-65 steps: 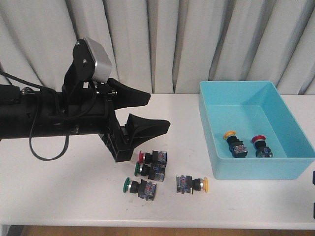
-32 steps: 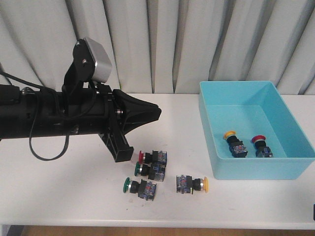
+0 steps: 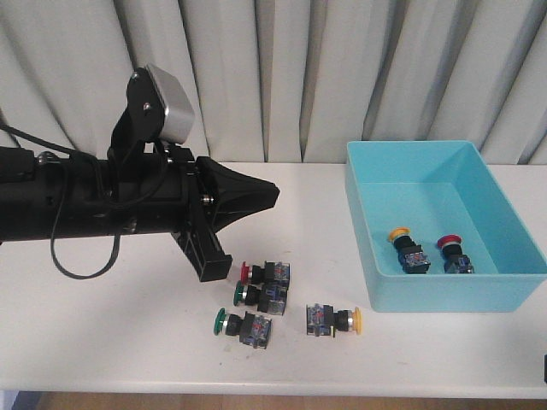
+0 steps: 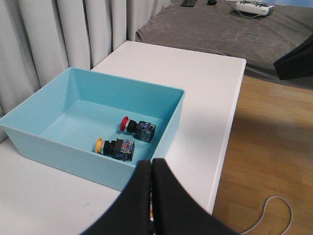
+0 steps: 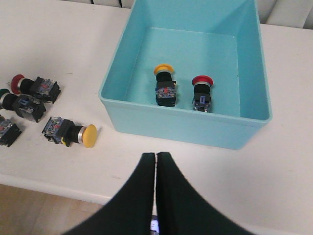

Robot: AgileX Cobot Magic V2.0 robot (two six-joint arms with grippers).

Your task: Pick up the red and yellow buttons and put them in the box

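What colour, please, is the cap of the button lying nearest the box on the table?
Yellow; the right wrist view shows it best.

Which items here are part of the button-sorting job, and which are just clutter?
Job:
- light-blue box
- wide-capped red button, already in the box
- wide-capped yellow button, beside it in the box

Lying about, on the table:
- two green buttons
- wide-capped red switch
- wide-capped yellow switch
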